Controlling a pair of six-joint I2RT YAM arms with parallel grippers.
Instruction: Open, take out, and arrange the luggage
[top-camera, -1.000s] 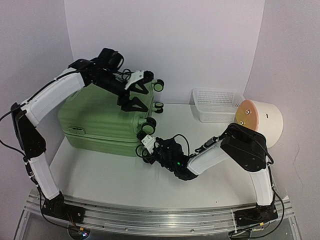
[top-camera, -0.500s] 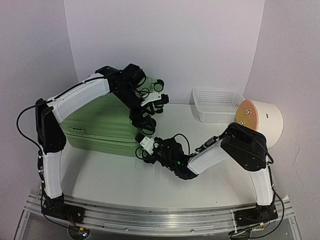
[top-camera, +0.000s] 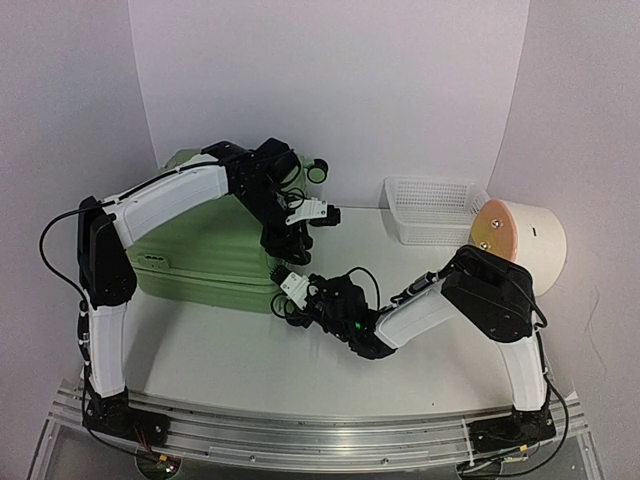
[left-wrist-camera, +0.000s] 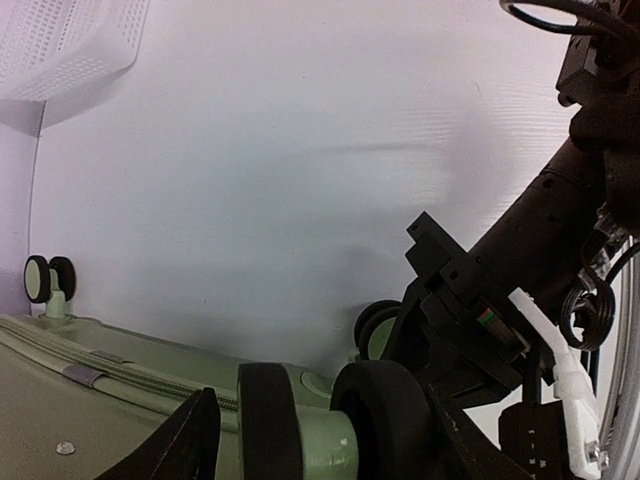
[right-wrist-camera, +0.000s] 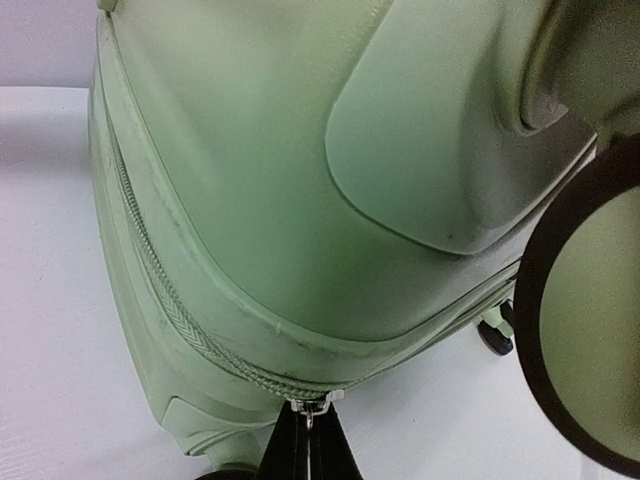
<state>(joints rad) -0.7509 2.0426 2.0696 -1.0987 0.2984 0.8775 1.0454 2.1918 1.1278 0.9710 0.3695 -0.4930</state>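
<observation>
The light-green luggage (top-camera: 195, 250) lies flat on the left of the table, its wheels facing right. My left gripper (top-camera: 290, 237) reaches over it to the right end. In the left wrist view its jaws (left-wrist-camera: 320, 445) straddle a black double wheel (left-wrist-camera: 330, 425) with a green hub; the right finger touches a tyre and a thin gap shows on the left. My right gripper (top-camera: 292, 295) sits at the near right corner. Its fingers (right-wrist-camera: 308, 430) are shut on the metal zipper pull (right-wrist-camera: 308, 410) at the shell's (right-wrist-camera: 300, 150) zipper seam.
A white mesh basket (top-camera: 435, 208) stands at the back right, with a cream cylinder with an orange face (top-camera: 520, 240) beside it. Another suitcase wheel (top-camera: 318, 172) sticks out at the far right corner. White walls close in behind and on both sides.
My left arm has swung down from above the suitcase to its right end, and its jaws have come around a wheel and narrowed. The right arm has stayed still.
</observation>
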